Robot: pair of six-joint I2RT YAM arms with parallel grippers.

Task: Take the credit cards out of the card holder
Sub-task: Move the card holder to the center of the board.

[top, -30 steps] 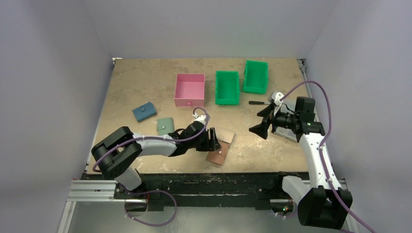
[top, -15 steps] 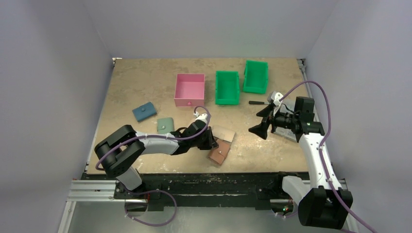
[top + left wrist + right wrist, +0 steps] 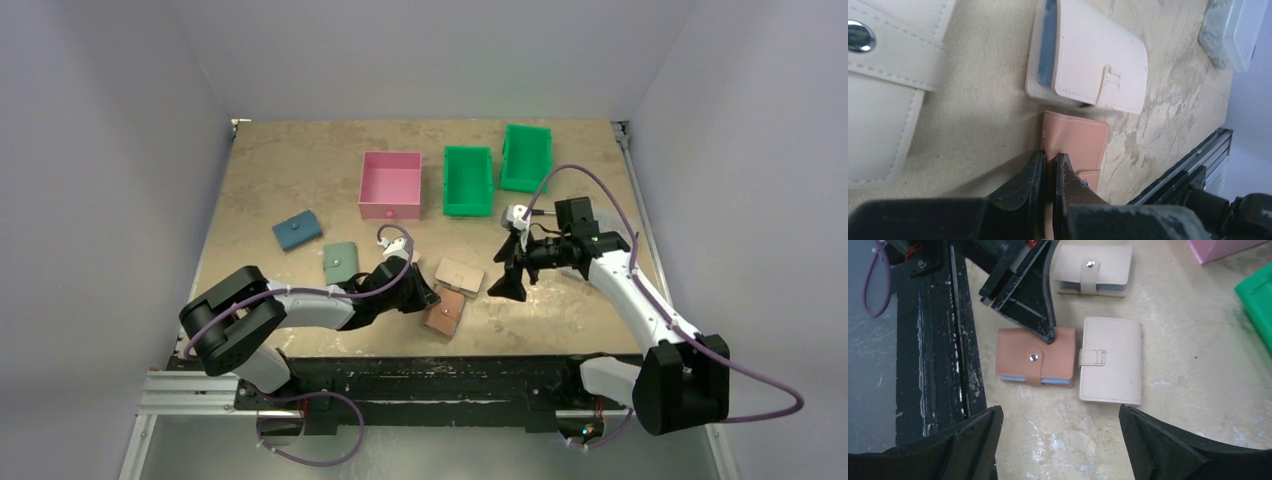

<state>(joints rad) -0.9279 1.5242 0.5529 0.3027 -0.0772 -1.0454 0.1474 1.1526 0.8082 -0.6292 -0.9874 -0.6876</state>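
The card holder (image 3: 445, 312) is a reddish-brown wallet lying flat near the table's front edge, with its snap fastened. Light blue lining shows along one side of the card holder (image 3: 1018, 347). The credit cards are hidden inside it. My left gripper (image 3: 428, 295) comes in low from the left and is shut. In the left wrist view, the edge of the card holder (image 3: 1078, 140) runs into the thin gap of the left gripper (image 3: 1049, 159). My right gripper (image 3: 505, 272) hovers just right of the wallets. The right gripper (image 3: 1059, 409) is open and empty, above bare table.
A plain beige wallet (image 3: 460, 275) lies against the holder's far side. A second beige snap wallet (image 3: 1093, 267) sits beside my left arm. A sage green wallet (image 3: 340, 261) and a blue one (image 3: 297, 231) lie to the left. Behind stand a pink box (image 3: 390, 185) and two green bins (image 3: 467, 180). The table's black front rail (image 3: 933, 365) is close by.
My left gripper has closed from part open onto the holder's edge, and the holder shifted slightly. My right arm swung left toward the wallets, still open.
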